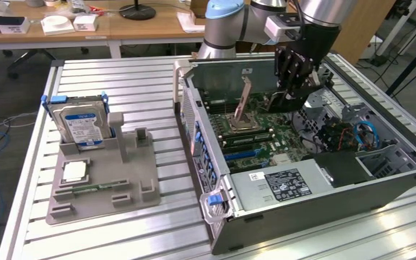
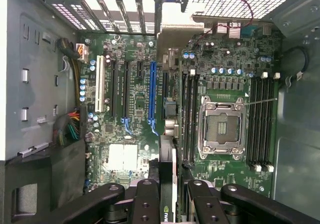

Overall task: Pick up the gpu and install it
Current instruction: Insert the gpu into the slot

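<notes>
The gpu (image 2: 168, 129) is seen edge-on in the wrist view, a thin card running up the middle with its silver end bracket (image 2: 175, 31) toward the case's slot openings. My gripper (image 2: 167, 189) is shut on it, with one black finger (image 2: 146, 201) on each side. The card hangs above the green motherboard (image 2: 125, 134), just beside the long blue slot (image 2: 152, 91). In the exterior view my gripper (image 1: 294, 81) reaches down into the open computer case (image 1: 302, 216), and the gpu (image 1: 292, 101) is a dark shape under the fingers.
Memory slots (image 2: 262, 124) and the open processor socket (image 2: 222, 124) lie beside the card. At the exterior view's left, a grey fixture (image 1: 132, 179) holds a hard drive (image 1: 82, 124), a processor chip (image 1: 76, 171) and a memory stick (image 1: 92, 188). Cables (image 1: 363, 135) fill the case's right.
</notes>
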Controlling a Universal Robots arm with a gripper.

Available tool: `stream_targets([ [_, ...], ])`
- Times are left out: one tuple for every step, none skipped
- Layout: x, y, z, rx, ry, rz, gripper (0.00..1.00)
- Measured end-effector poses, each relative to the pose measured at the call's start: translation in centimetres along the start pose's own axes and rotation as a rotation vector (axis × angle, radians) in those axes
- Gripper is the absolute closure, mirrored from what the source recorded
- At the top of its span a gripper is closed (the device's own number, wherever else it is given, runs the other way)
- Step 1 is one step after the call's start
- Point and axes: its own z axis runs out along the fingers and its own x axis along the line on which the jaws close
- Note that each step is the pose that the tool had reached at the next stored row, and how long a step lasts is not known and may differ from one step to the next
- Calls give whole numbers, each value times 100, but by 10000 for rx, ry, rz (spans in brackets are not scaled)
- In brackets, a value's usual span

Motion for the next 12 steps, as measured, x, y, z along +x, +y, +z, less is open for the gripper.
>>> stream_targets([
  [0, 1, 5, 1, -1, 1, 73],
  [0, 2, 9, 2, 0, 0, 73],
  [0, 3, 12, 1, 1, 0, 73],
  [1, 5, 15, 1, 1, 0, 73],
  [2, 6, 18, 2, 0, 1, 73],
  [3, 7, 22, 2, 0, 0, 73],
  [4, 8, 25, 2, 0, 0, 73],
  [5, 9, 28, 2, 0, 0, 73],
  [6, 9, 31, 2, 0, 0, 73],
  [8, 10, 35, 2, 1, 0, 73],
  [10, 10, 40, 3, -1, 0, 73],
  [11, 12, 44, 2, -1, 0, 73],
])
